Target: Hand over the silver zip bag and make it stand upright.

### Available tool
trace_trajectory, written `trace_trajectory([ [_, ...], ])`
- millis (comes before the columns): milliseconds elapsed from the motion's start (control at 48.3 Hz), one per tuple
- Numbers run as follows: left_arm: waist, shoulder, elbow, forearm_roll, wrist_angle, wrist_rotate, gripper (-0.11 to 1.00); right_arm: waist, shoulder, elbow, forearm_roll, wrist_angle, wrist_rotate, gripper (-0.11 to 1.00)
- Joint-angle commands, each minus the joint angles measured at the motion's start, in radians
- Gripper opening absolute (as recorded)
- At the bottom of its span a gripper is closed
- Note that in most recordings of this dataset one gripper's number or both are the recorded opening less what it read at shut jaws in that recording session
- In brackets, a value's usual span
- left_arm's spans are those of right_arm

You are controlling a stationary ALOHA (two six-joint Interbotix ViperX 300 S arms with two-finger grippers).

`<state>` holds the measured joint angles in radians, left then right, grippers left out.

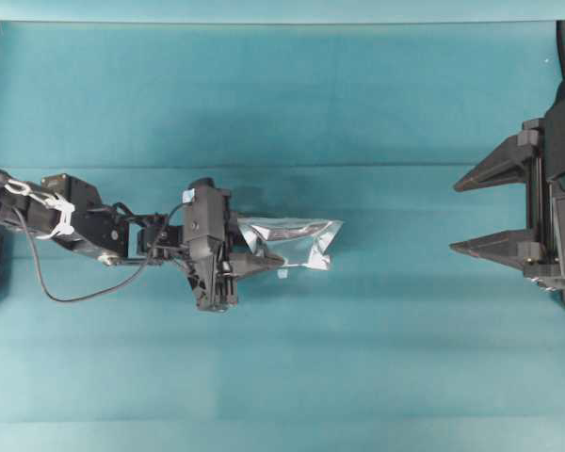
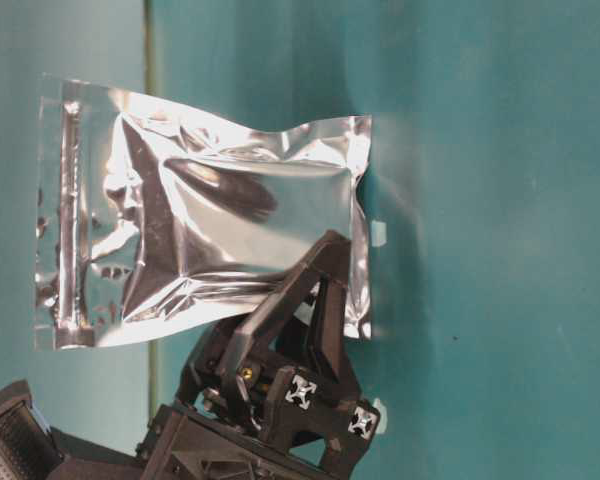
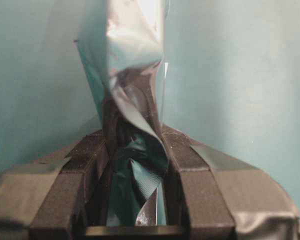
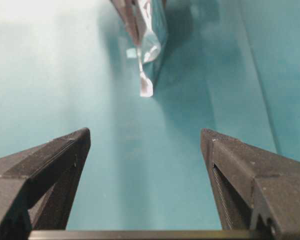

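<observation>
Currently, on my overhead monitor, I see the left gripper clamped on the silver zip bag, which it holds low at the teal table; the bag's shadow lies on the cloth just beside it. Using that bag as my landmark: the left arm reaches in from the bag's left side, and the bag juts out from the fingertips toward the right of the picture. The right gripper sits well apart from the bag, far to its right near the picture's edge, with its two black fingers spread wide and nothing between them. In the table-level view the bag fills the upper left as a shiny, crinkled foil rectangle with flat sealed borders, its zip strip running along the short end farthest from the left gripper's fingers, which pinch the bag at its opposite end. My left wrist camera shows the two padded fingers closed against the bag's folded, creased foil, which rises straight up out of the grip. From the right wrist camera I see the bag ahead, edge-on and near the top of the frame, beyond and between the open fingers.
</observation>
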<state>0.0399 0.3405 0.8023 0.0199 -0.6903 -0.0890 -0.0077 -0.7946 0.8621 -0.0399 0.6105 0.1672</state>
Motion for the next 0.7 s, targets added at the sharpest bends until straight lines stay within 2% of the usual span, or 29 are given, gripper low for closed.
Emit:
trace_trajectory([
  [0,-0.002,-0.008,-0.003,0.003,0.002,0.002,0.30,0.000,-0.002,-0.008,0.002,-0.008,0.011,0.88],
  [683,0.000,-0.009,-0.003,0.002,0.002,0.003,0.30,0.000,0.000,-0.002,0.002,-0.017,0.011,0.88],
])
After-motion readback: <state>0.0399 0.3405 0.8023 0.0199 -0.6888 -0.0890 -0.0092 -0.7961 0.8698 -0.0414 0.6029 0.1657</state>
